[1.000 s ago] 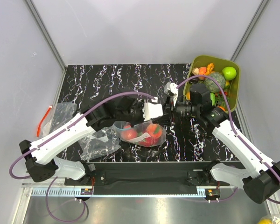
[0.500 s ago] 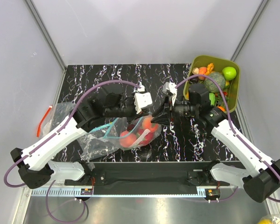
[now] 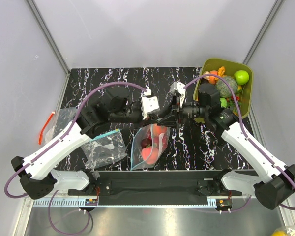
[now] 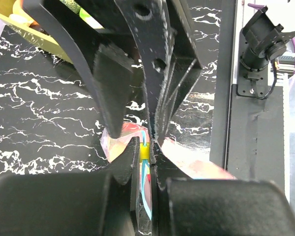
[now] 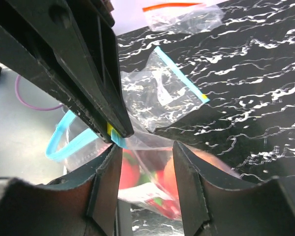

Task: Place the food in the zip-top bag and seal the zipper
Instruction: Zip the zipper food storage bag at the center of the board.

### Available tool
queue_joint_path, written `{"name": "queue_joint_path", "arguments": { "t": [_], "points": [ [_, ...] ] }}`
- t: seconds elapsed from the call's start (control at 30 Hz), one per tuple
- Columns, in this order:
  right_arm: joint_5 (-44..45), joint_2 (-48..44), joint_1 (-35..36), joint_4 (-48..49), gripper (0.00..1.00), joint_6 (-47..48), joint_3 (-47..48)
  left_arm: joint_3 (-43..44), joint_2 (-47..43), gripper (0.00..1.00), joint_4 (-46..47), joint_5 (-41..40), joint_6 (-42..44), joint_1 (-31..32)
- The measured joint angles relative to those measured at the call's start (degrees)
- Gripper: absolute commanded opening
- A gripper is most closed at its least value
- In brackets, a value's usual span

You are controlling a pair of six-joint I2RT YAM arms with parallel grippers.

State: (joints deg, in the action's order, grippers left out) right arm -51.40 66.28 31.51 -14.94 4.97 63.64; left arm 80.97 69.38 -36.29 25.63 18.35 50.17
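Left jaws are clamping the zipper point(image 4: 147, 196); right jaws are standing parted, straddling it just beyond. Bag point(image 3: 155, 137), food point(image 3: 147, 152) inside, is hanging beneath them over the bench point(image 3: 113, 78), strip running jaws to jaws.

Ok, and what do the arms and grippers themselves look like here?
The left arm and right arm both have white shell links with black joints and bases. A purple cable loops along each. The left gripper and right gripper have flat, tapered black fingers ahead of a white block. No markings are legible.
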Motion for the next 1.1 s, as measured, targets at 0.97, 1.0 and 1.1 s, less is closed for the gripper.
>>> {"name": "queue_joint_path", "arguments": {
  "t": [0.97,1.0,1.1],
  "points": [
    [-1.55,1.22,0.87,-3.30,0.00,2.05,5.70,1.90,0.33,0.00,2.32,4.48,-3.45,-5.11],
    [-1.20,1.18,0.87,-3.19,0.00,2.05,5.70,0.81,-0.02,0.00,3.67,5.16,-4.00,-5.75],
    [0.07,1.18,0.98,-2.91,0.00,1.79,5.64,-1.75,-1.07,0.00,6.93,7.10,-6.10,-7.37]
  ]
}}
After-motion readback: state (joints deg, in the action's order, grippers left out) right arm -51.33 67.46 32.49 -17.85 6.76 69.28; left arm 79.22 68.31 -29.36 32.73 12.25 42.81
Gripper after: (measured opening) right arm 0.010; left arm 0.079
